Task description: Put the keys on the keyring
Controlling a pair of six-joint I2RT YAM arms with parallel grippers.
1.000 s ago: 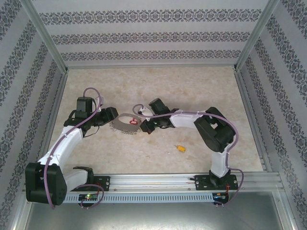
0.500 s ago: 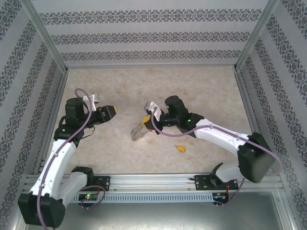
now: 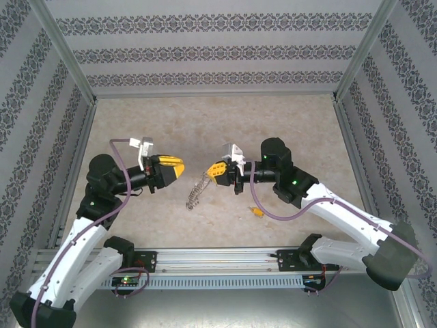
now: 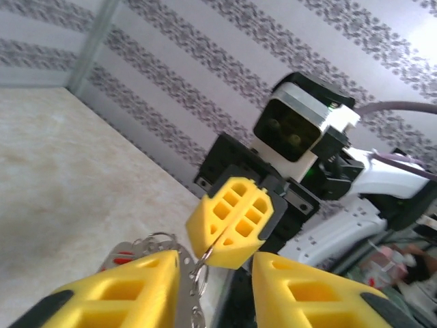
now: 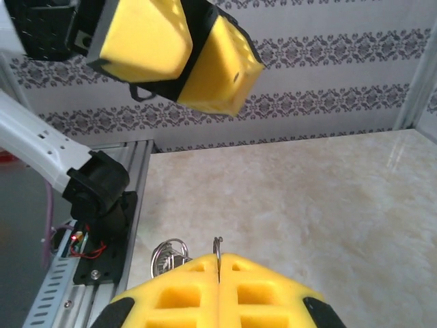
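Observation:
The keyring, a thin silvery chain, hangs from my right gripper above the table. That gripper is shut on one of its wire rings, which sticks up between the yellow pads. In the left wrist view the chain dangles from the right gripper's pads, with the red tag to its left. My left gripper faces the right one from the left. It is open, and the chain hangs just beyond its fingertips. The tiny yellow-orange key lies on the table below the right forearm.
Patterned walls and metal posts enclose the beige table. An aluminium rail runs along the near edge. Purple cables loop off both arms.
Only the right gripper was down at the keyring on the table. The right one has lifted it and carried it right; the left has moved right and risen to face it.

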